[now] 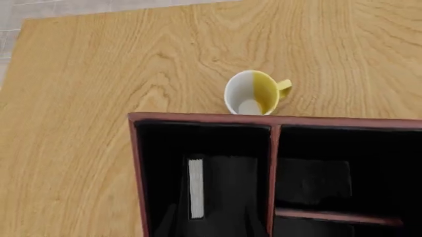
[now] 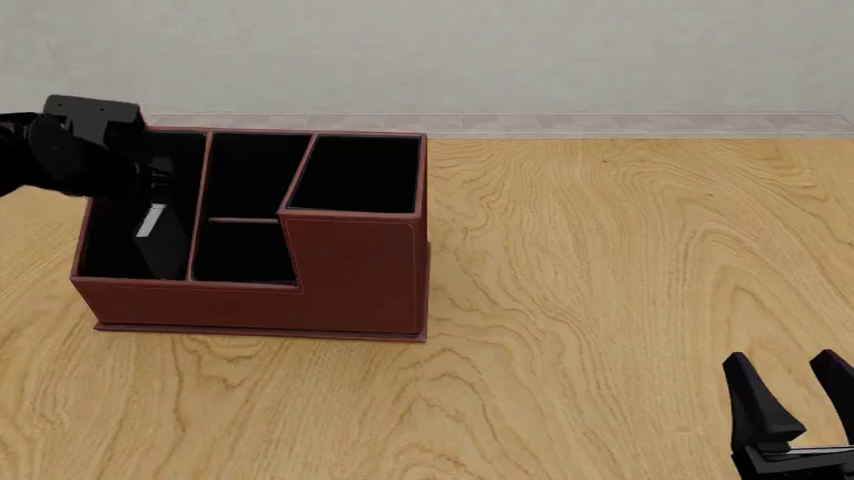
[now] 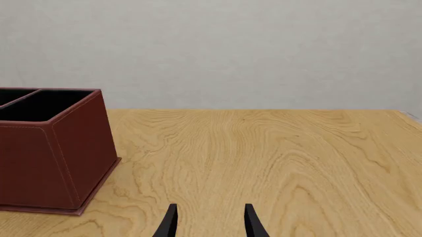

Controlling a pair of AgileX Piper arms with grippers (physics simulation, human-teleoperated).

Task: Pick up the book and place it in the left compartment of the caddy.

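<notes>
Standing upright inside the left compartment [image 2: 140, 225] of the caddy [image 2: 354, 275]: the book [image 2: 158, 240], black cover, white page edge facing up.

Item 1, book. Seen from the left wrist view [image 1: 221, 190], it sits low in the slot with its white edge showing as a pale strip; long axis roughly vertical, slight lean. Whether it rests on the compartment floor cannot be told.

Item 2, left end effector [image 2: 140, 190]. Positioned directly above the left compartment, at about 10 o'clock on the tabletop [image 2: 601, 300] in the front view. Its fingers are lost against the black lining and the book; whether they pinch the book or stand apart cannot be told. The book lies straight below it, along the line of the fingers.

Item 3, right end effector [image 2: 797, 400]. At about 5 o'clock, near the front edge, well apart from the caddy; fingers spread, nothing between them. The left arm is much the nearer.

Item 4, mug [image 1: 254, 94]. White and yellow, on the tabletop just beyond the caddy's far wall, seen only in the left wrist view.

Judgement: placement looks nearly complete; what remains is release, if not already done, and a straight lift clear of the slot walls.
</notes>
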